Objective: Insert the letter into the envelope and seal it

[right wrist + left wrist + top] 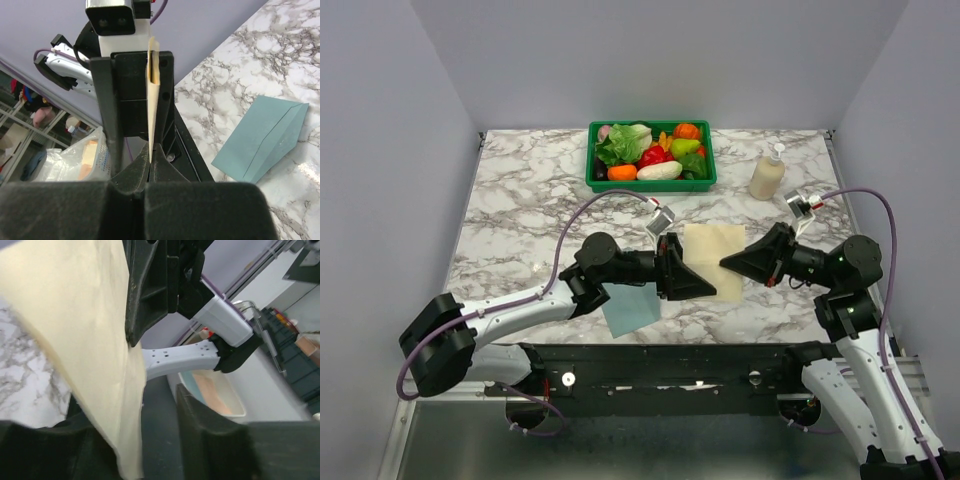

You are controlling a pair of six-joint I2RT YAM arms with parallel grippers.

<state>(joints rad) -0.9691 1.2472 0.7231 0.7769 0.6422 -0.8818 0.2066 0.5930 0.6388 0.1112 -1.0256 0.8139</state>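
The cream letter (713,248) is held up off the table between the two grippers. My right gripper (724,263) is shut on its edge; in the right wrist view the letter (153,90) stands edge-on, pinched at the fingertips (151,162). My left gripper (708,285) is open, its fingers on either side of the letter (75,315), which leans against one finger while the other finger (215,440) stands apart. The teal envelope (630,308) lies flat on the table under the left arm and shows in the right wrist view (262,137).
A green basket (650,186) of toy vegetables stands at the back centre. A soap dispenser bottle (767,175) stands at the back right. The table's near edge and the arms' black mount lie just below the envelope.
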